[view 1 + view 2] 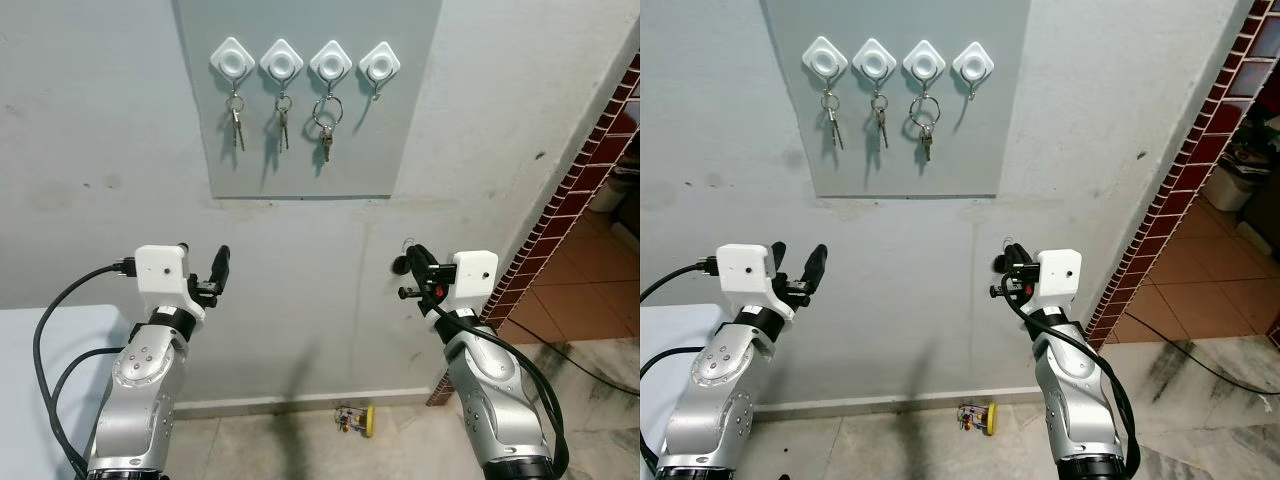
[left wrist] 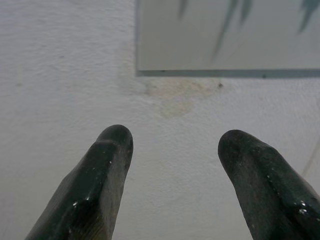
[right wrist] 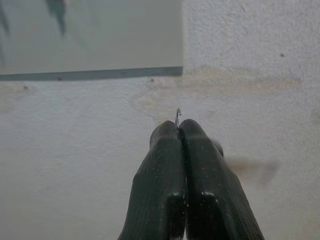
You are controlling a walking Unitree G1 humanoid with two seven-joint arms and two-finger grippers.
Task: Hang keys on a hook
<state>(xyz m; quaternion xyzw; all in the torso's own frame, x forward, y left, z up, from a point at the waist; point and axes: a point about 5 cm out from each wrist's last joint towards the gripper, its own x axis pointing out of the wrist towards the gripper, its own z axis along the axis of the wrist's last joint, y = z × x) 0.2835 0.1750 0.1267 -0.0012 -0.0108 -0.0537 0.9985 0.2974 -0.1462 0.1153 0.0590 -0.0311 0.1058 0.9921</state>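
A grey panel point(image 1: 306, 100) is hanging on the white wall point(image 1: 100, 130), its lower edge lying well above both grippers. Four white hooks point(image 1: 305, 62) are sitting in a row near the panel's top; the three from the left are carrying keys point(image 1: 281, 122), while the hook at the right end point(image 1: 379, 64) is carrying only a small bare metal hook. Open wall is lying between the grippers and the panel's lower edge. At 3 o'clock a red brick edging point(image 1: 560, 200) is bounding the wall, with tiled floor point(image 1: 590, 270) beyond it. At 8 o'clock a pale table corner point(image 1: 40, 350) is lying beside the left arm. At 6 o'clock a small yellow object point(image 1: 355, 420) is lying on the floor by the skirting.

The left gripper point(image 1: 205, 268) is pointing at the wall with its fingers point(image 2: 107, 170) spread wide, holding nothing and touching nothing. The right gripper point(image 1: 412, 262) is pointing at the wall below the panel's lower right corner, its fingers point(image 3: 172, 165) pressed together on a thin wire ring point(image 3: 177, 116) whose tip is poking out beyond the fingertips; whether keys are hanging from it cannot be told. No legible writing is showing.
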